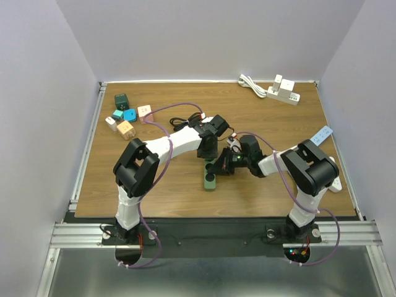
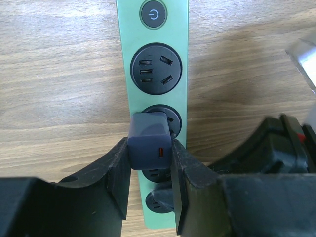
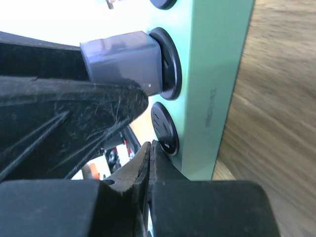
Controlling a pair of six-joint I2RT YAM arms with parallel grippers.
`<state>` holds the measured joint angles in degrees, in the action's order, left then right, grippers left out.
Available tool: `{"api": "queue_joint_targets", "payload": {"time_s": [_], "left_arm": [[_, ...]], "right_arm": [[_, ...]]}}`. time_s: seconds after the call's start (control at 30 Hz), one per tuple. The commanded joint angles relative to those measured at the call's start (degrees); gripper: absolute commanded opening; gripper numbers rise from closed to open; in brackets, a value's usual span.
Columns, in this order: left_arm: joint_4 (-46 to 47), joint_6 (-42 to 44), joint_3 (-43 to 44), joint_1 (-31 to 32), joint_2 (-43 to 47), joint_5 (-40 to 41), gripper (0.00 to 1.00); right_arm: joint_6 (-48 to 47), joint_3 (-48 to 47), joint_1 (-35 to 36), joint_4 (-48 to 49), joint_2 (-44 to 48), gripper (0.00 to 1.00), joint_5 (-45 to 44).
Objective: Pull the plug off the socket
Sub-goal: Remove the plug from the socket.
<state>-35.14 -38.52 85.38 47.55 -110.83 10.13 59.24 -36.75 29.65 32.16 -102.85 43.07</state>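
At the socket point(image 2: 123, 74), left claw point(image 2: 150, 163) clamps plug point(image 2: 148, 140); right claw point(image 3: 150, 148) closed.

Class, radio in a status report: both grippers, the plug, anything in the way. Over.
Left gripper shut on plug. Right gripper shut, tips at green power strip. Plug seated in socket. No obstruction seen.

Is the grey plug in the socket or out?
In: the grey cube plug sits against the green strip's black round socket; left gripper clamps it.

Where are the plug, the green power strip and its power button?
plug point(image 2: 148, 140), left wrist view, on its grey top face.
green power strip point(image 2: 123, 74), left wrist view, on its bare left edge.
power button point(image 2: 153, 15), left wrist view, on its centre.
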Motion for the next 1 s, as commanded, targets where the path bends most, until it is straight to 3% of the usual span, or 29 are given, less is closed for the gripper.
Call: {"api": "queue_joint_targets", "payload": {"time_s": [0.0, 0.2, 0.4, 0.97], "left_arm": [[0.77, 0.11, 1.54, 0.17, -0.18, -1.08, 0.00], [0.60, 0.90, 2.15, 0.26, 0.87, -1.08, 0.00], [-1.15, 2.48, 4.69, 0.09, 1.14, -0.73, 0.00], [-6.52, 6.88, 11.29, -0.53, 4.92, -1.16, 0.00]], "right_arm": [[1.14, -0.52, 0.06, 3.09, -3.31, 0.01, -4.38], [-5.18, -2.09, 0.06, -13.94, -4.12, 0.00, -14.14], [-8.62, -4.02, 0.06, -24.59, -3.67, 0.00, -21.44], [-8.44, -5.08, 0.06, -27.68, -11.32, 0.00, -23.29]]}}
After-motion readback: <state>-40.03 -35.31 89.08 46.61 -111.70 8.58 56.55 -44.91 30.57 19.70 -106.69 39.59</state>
